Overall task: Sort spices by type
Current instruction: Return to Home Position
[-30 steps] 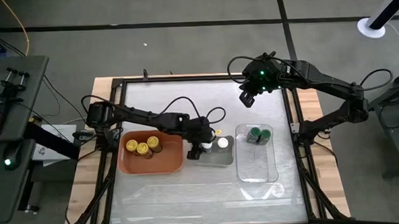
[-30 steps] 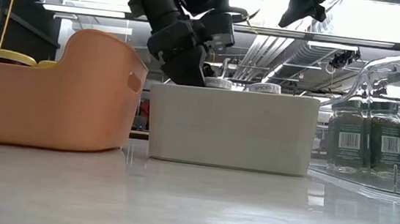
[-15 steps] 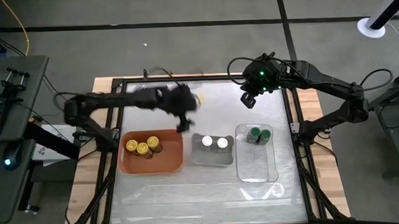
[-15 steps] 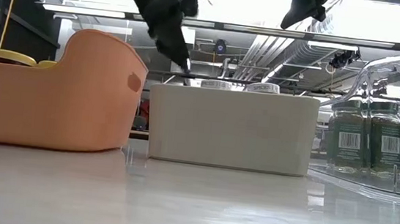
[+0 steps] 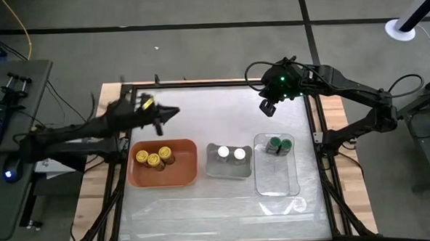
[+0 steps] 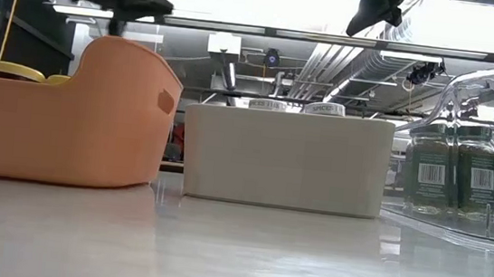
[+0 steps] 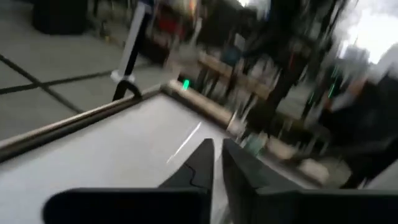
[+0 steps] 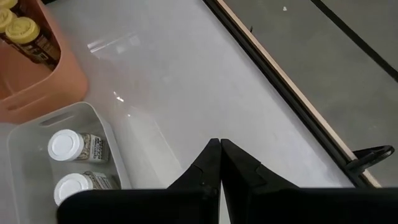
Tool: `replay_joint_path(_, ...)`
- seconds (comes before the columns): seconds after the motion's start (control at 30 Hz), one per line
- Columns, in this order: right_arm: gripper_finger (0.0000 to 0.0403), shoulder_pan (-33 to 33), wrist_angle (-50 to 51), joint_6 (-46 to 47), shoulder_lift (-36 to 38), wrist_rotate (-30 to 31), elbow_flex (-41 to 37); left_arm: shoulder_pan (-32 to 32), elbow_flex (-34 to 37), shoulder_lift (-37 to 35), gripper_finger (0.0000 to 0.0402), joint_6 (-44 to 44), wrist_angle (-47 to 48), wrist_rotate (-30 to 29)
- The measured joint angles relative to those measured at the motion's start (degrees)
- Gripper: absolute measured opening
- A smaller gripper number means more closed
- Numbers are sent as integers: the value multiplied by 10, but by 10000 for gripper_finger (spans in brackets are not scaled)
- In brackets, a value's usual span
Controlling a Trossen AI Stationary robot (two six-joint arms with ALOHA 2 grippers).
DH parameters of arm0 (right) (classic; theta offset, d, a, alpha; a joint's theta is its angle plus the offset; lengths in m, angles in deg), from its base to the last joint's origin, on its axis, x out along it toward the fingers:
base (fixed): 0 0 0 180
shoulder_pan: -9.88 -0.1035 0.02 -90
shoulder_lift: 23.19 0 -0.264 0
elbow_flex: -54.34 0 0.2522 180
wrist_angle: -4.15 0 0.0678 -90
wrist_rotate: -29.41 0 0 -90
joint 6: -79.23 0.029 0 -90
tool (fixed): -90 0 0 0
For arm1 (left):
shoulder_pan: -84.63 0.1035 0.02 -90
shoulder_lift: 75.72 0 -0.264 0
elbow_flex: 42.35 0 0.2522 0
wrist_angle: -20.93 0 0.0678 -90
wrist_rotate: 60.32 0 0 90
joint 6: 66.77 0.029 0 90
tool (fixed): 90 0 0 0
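Though the left arm smears in the high view, the left tool (image 5: 171, 111) can be placed. It is over the left part of the tabletop (image 5: 222, 109), off the surface, just past the long edge of the orange tray (image 5: 182, 177) on the side toward the picture's top. In the left wrist view its two fingers (image 7: 203, 163) stand nearly together with a sliver of gap. Nothing is gripped or touched: clenched, empty. The low view gives it only as a dark blur at upper left, above the orange tray's rim.

The right tool (image 5: 267, 108) is over the right part of the tabletop, beyond the clear tray (image 5: 276, 185). In the right wrist view its fingers (image 8: 210, 160) are pressed tip to tip, closed on nothing, clear of the surface. The low view cuts it off at the top edge.

Jars, by tray:
- The yellow-lidded jars (image 5: 153, 157) are in the orange tray, at least three lids, packed at its left end.
- Two white-lidded jars (image 5: 230, 153) sit side by side in the grey tray (image 5: 232, 171).
- Two green-lidded jars (image 5: 278, 144) are in the clear tray, at the end nearest the right tool.

Hard to make out in the low view:
- The orange wall hides the yellow-lidded jars except for lids at the rim.
- The grey wall hides the white-lidded jars except for their tops.
- The green-lidded pair shows through the clear wall, barcodes toward the camera.

The left wrist view is too blurred to read anything beyond the tabletop edge.
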Motion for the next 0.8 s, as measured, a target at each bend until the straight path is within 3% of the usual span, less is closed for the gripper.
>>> replay_joint_path(0.17, 0, 0, 0, 29, 0, -1, 0, -67, 141, -130, 8, -81, -148, -92)
replay_joint_path(0.33, 0, -1, 0, 65, 0, -46, 0, -135, 203, -205, 1, -72, -175, -154)
replay_joint_path(0.47, 0, -7, 10, 96, 0, -82, 0, -161, 241, -240, 0, -69, -174, -160)
replay_joint_path(0.63, 0, -41, 51, 120, 3, -84, 0, -162, 294, -287, 0, -63, -179, -159)
replay_joint_path(0.8, 0, -81, 113, 152, 18, -81, 0, -158, 297, -325, 0, -73, -130, -140)
